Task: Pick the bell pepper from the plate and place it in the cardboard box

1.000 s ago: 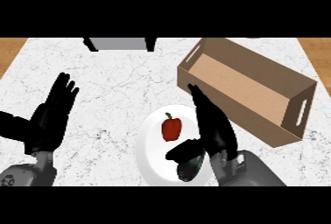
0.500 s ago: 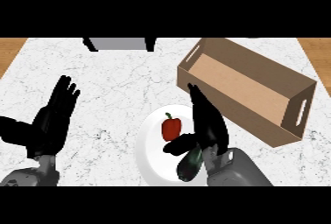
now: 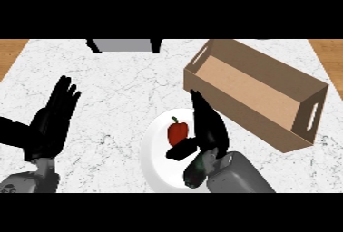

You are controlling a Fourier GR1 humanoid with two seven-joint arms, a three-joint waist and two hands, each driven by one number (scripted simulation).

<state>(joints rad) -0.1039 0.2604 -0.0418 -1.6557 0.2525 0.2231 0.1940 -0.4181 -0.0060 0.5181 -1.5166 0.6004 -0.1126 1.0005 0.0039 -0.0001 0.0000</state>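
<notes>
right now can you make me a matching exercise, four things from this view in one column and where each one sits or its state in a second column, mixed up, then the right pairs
Things:
1. bell pepper
2. cardboard box
3. left hand
4. right hand

Places or states:
A. open, fingers up, resting at the view's left over the counter
B. lying on the white plate
C. empty, set at an angle at the upper right
D. open, fingers straight, just right of the pepper, over the plate

Pairs: 1-B, 2-C, 3-A, 4-D
</notes>
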